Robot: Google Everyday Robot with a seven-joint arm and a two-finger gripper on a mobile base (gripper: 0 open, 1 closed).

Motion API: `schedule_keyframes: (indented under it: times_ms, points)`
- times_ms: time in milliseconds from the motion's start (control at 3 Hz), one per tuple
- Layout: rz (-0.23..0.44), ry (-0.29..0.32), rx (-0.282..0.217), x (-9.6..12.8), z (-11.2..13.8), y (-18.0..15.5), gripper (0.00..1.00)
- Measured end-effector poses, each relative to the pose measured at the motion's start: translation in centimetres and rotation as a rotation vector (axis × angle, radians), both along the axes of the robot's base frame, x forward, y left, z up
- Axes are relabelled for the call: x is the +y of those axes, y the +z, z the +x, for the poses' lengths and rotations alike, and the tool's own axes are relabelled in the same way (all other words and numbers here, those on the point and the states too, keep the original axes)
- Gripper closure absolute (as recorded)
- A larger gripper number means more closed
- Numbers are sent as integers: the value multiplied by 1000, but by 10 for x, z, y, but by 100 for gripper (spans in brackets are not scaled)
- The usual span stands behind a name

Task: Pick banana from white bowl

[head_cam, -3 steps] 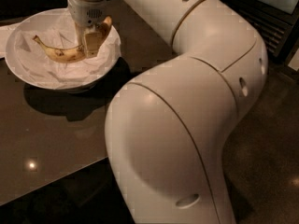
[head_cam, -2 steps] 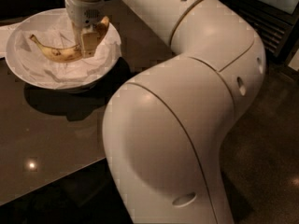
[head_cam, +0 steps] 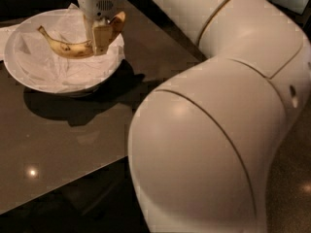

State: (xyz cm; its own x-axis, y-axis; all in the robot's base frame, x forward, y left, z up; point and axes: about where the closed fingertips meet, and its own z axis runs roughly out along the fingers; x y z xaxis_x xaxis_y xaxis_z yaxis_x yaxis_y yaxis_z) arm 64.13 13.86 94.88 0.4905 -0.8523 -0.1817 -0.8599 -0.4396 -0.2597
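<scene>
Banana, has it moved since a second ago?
Yes. The banana has risen and shifted slightly right against the white bowl, which has stayed put. The claw, above the bowl's right side, is shut on it.

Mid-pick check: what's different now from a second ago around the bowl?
The hand, closed on the banana near its middle, has risen a little and drifted slightly right in the camera view, carrying the banana with it. The banana's dark tip now sits higher over the crumpled paper. Nothing was newly grasped or let go. The white bowl and the table stayed put.
</scene>
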Motion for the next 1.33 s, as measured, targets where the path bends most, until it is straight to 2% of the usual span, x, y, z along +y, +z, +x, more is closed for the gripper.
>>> schedule_keyframes:
  times_ms: [333,667,1333]
  points:
    - [22,-68,-30,-23,-15,28,100]
    - [21,-68,-32,-23,-15,30,100]
    - [62,-174,17,-54,-41,25,100]
